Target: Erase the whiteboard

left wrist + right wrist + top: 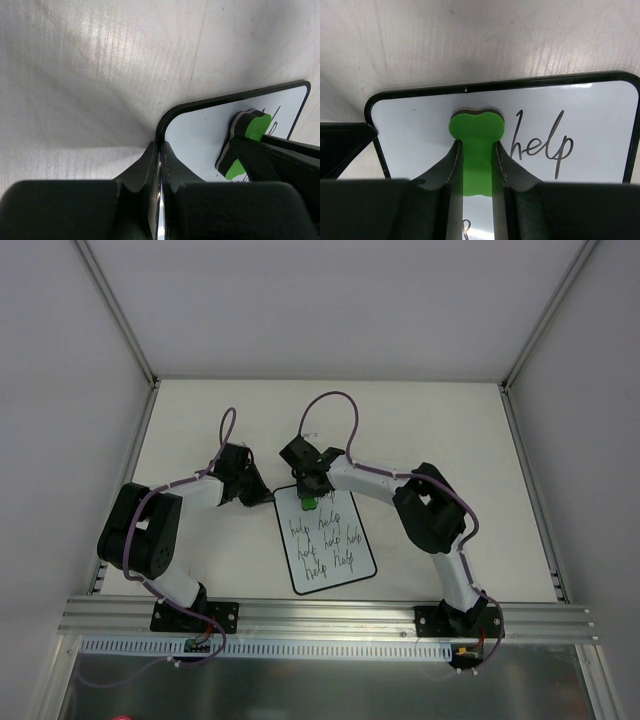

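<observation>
Centrally on the bench (200, 420), nearer its front edge: whiteboard (325, 540), flat, covered with repeated handwritten "help". Right fingers (440, 175) clamped on green eraser (476, 125), pressed to the board near its far edge. Left fingers (175, 165) closed together, tips against the board's far-left corner. From above only: every line of writing. At the right wrist only: one word, legible. At the left wrist only: the eraser's layered side.

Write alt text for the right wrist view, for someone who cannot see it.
The right claw grips a green bone-shaped eraser, its rounded head set on the whiteboard close to the board's far edge. The handwritten word help sits just right of the eraser, and the left claw meets the board's left edge.
</observation>
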Controlling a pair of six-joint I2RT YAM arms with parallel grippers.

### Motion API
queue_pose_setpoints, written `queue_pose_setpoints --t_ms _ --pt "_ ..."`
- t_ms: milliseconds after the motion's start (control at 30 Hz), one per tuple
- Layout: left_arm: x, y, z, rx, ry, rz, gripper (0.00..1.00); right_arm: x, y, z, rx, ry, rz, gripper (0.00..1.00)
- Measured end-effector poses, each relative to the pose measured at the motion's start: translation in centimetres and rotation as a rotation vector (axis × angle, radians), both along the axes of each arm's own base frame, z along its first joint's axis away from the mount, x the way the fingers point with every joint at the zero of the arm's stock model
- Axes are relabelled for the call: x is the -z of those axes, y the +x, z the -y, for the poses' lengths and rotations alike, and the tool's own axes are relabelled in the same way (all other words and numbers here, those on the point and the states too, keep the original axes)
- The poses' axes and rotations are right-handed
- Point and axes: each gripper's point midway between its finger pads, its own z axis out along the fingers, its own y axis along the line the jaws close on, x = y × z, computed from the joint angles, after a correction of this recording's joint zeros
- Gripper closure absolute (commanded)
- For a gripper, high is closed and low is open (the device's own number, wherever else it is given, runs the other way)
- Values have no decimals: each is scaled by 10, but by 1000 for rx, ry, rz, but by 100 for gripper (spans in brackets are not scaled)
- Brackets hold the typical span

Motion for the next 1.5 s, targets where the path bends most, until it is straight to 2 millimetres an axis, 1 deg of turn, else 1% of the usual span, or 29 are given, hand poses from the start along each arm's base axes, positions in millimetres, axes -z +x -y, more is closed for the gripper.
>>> queue_pose_setpoints --t_ms 167,400,533,633,867,1100,1167,1233,1433,1500 --pt "0 0 0 -4 -2 -2 100 0 -7 1 -16 -4 7 100" --pt "0 0 0 -13 -7 -7 100 -1 -22 9 -33 -22 -9 100" --pt "0 0 0 -13 -7 -7 100 -2 -23 9 -48 -35 -14 100" --pt "0 0 0 -13 -7 -7 100 -2 -21 8 -66 -61 -24 100" --pt "0 0 1 -12 -8 -7 100 -2 -7 -8 -87 -62 -10 100" --pt "0 0 1 -12 -8 -7 100 -1 1 -2 -66 -49 -13 100" --pt "0 0 1 -12 -8 -7 100 0 5 3 -49 -38 -8 100" --pt "0 0 1 -12 -8 -7 100 0 9 14 -26 -37 -8 100" --pt "0 0 1 -12 -9 -6 100 0 28 62 87 -38 -19 100" --pt "0 0 1 -12 -9 -6 100 0 32 73 112 -44 -24 100"
